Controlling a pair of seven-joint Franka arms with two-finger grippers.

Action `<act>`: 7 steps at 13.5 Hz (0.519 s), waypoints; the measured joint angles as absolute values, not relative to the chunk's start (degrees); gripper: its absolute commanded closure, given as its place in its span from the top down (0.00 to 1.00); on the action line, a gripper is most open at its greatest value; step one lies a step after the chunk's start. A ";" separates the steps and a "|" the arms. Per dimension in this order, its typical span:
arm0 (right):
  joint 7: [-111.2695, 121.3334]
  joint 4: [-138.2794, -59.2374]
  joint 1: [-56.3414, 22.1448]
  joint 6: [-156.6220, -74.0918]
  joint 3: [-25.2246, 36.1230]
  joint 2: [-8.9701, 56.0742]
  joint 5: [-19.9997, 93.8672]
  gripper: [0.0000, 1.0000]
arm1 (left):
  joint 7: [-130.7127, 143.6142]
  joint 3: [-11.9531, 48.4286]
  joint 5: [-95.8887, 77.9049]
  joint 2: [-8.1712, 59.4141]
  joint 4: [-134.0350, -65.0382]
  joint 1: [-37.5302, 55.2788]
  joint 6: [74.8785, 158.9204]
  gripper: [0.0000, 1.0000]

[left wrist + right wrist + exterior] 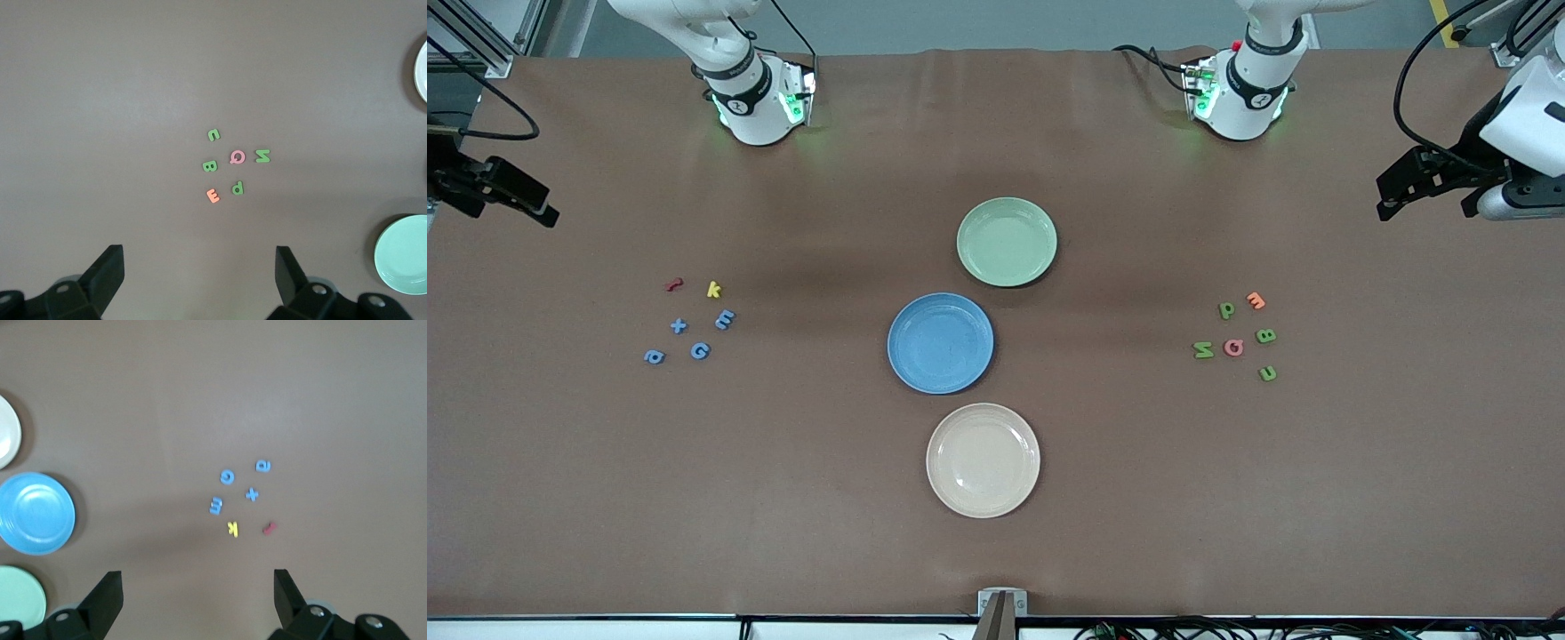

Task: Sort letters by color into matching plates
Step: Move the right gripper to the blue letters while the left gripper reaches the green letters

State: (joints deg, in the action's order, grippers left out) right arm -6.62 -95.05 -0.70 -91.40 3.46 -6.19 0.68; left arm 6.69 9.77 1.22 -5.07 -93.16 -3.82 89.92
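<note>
**Both jaws spread and empty, letters unsorted**

We see the left gripper (200, 277) over the green letters (1227, 310) and the right gripper (198, 600) over the blue letters (700, 350), jaws wide apart. The green plate (1007, 206) and the blue plate (940, 304) lie mid-counter, bare.

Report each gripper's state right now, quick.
Left gripper: open, holding nothing, up over the table by the green letters.
Right gripper: open, holding nothing, up over the table by the blue letters.
</note>
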 measured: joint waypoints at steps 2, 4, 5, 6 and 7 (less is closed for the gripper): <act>-6.62 -95.05 -0.69 -92.95 3.59 -5.77 0.68 1.00 | 6.69 9.76 1.22 -5.02 -93.14 -3.82 89.92 1.00; -6.62 -94.91 -0.69 -94.03 3.66 -5.30 0.68 1.00 | 6.71 9.68 1.22 -4.63 -93.02 -3.83 89.94 1.00; -6.62 -94.34 -0.69 -94.24 3.66 -4.86 0.70 1.00 | 6.71 9.58 1.22 -4.23 -92.84 -3.86 89.97 1.00; -6.63 -93.33 -0.69 -94.23 3.66 -4.19 0.82 1.00 | 6.71 9.51 1.22 -3.73 -92.53 -3.94 89.98 1.00; -6.64 -92.22 -0.69 -94.18 3.66 -3.39 1.11 1.00 | 6.71 9.46 1.22 -3.15 -92.20 -4.01 89.98 1.00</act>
State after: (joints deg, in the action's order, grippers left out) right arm -6.64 -92.22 -0.69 -94.18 3.66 -3.39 1.11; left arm 6.71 9.46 1.22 -3.15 -92.20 -4.01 89.98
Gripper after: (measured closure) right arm 0.000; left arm 0.000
